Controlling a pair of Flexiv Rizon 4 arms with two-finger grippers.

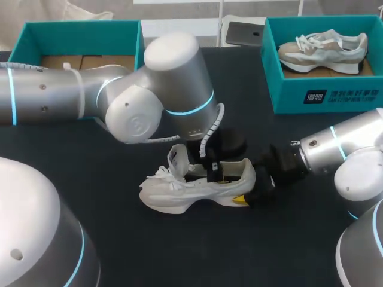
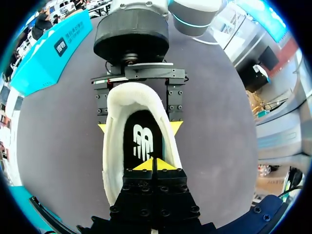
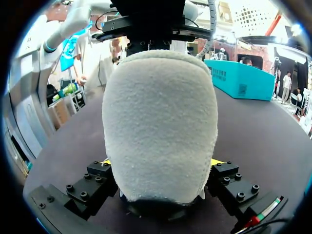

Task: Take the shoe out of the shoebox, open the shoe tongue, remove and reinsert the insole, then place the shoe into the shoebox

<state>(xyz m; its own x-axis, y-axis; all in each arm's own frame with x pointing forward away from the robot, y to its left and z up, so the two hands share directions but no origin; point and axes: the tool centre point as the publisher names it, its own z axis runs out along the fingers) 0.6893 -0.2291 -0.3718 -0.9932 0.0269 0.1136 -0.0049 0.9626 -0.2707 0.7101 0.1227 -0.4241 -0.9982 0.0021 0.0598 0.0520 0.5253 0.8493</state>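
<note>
One black table (image 1: 90, 197) bears two teal boxes, left box (image 1: 78, 27) and right box (image 1: 323, 95) (other shoe (image 1: 323, 51) inside). Mid-table, outside both, the shoe (image 1: 191, 188) stands upright. Right gripper (image 3: 161, 162) clamps its heel from both sides. Left gripper (image 2: 154, 165), tips pressed together, reaches inside over the insole (image 2: 144, 141) (whether it pinches it, I cannot tell).

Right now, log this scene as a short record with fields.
white shoe: upright on the table, outside both boxes
insole: inside the shoe, lying flat
left tool: tips together over the insole, in the shoe opening
right tool: clamps the heel from both sides
left shoebox: no shoe visible in it
right shoebox: holds a beige shoe
</note>
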